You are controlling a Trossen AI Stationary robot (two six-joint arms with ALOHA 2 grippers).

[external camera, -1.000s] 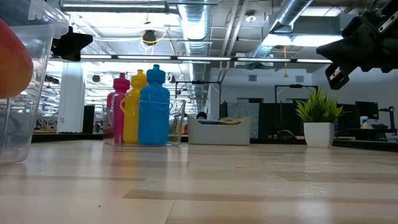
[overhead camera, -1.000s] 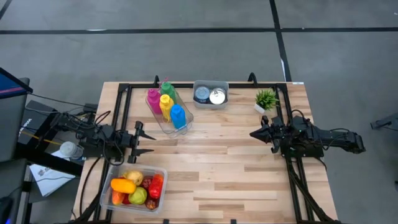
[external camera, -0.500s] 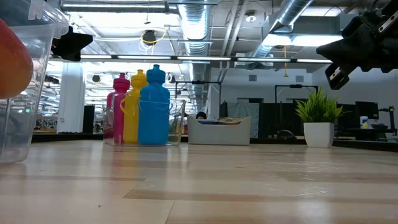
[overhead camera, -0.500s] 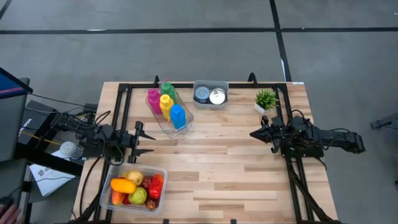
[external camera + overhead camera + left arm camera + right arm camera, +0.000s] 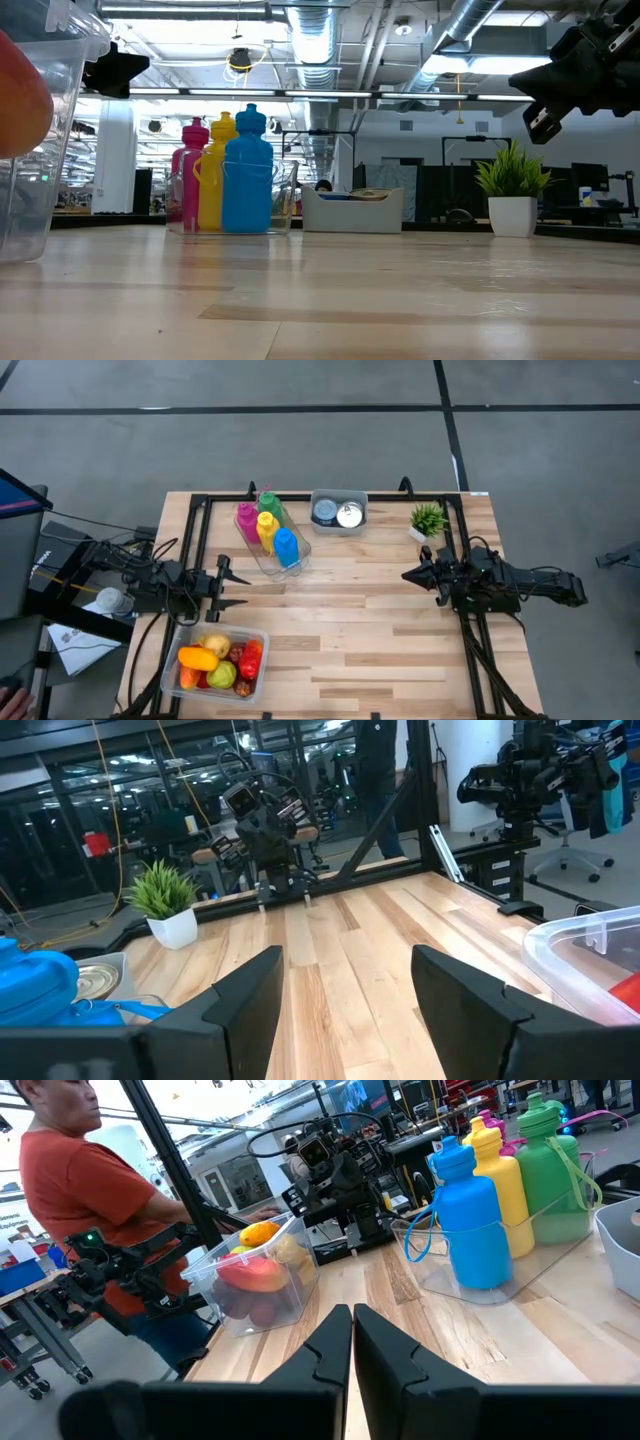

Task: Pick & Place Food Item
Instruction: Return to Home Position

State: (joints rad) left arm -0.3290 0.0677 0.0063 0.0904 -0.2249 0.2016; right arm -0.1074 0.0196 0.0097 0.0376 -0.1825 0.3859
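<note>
Homing judged complete: left gripper (image 5: pixel 236 590), fingers spread and empty, and right gripper (image 5: pixel 406 575), fingers pressed together, hover clear of the bin (image 5: pixel 264 650) of fruit (image 5: pixel 215 660); the next move calls only for rest.

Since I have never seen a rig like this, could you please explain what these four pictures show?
This is a two-armed robot at a wooden table. One camera looks straight down, one sits at table height, one rides on each wrist. The left gripper is open, the right gripper shut; neither holds anything. On the table: a clear bin of fruit, coloured bottles, a grey bin with cans and a small potted plant. The right wrist view also shows a person in a red shirt beyond the table.
</note>
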